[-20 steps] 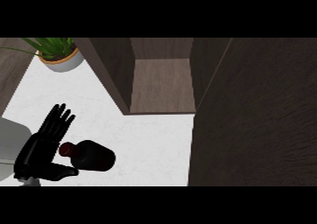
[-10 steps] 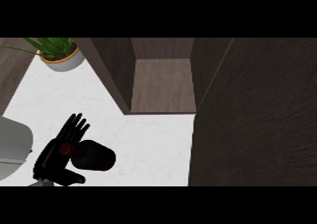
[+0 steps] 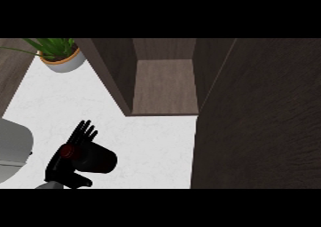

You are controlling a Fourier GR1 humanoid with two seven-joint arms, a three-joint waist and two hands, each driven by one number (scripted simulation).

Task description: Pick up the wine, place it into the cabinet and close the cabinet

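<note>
Standing on the white tabletop (image 3: 156,142) well short of the open dark-wood cabinet (image 3: 164,88), the dark wine bottle with red cap (image 3: 91,157) had the black left hand (image 3: 71,155) beside it, fingers straight and unclosed, so a knock could have toppled it.

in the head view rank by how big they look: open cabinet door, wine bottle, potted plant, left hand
1. open cabinet door, by far the largest, though it is near the camera
2. potted plant
3. left hand, partly hidden behind the bottle; close to the plant, so unsure
4. wine bottle
</note>
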